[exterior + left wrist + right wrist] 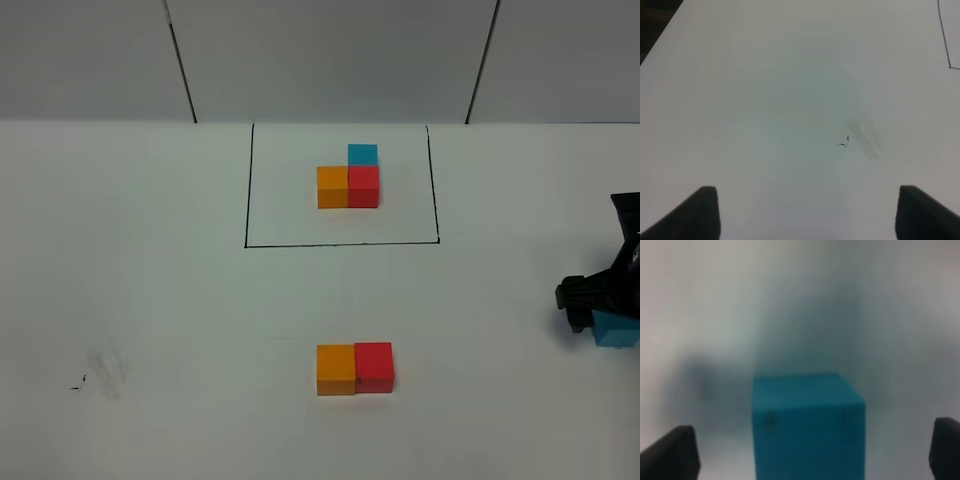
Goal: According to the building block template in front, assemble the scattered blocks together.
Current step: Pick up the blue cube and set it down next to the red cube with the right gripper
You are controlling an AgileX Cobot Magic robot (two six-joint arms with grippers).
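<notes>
The building block template [350, 180] lies at the back centre inside a black drawn rectangle [246, 200]: orange and red cubes side by side, a blue one behind the red. Nearer the front, the loose orange cube [336, 369] and red cube [374, 366] touch side by side. The loose blue cube [617, 333] sits at the far right edge. My right gripper [605, 318] straddles it, open. In the right wrist view the blue cube [807, 425] stands between the fingertips [670, 455] with a gap on each side. My left gripper [807, 212] is open over bare table.
The white table [150, 300] carries a faint grey smudge with small black marks [100, 375] at the front left, which the left wrist view shows as the smudge [865, 137]. A grey panelled wall [320, 60] rises behind the table.
</notes>
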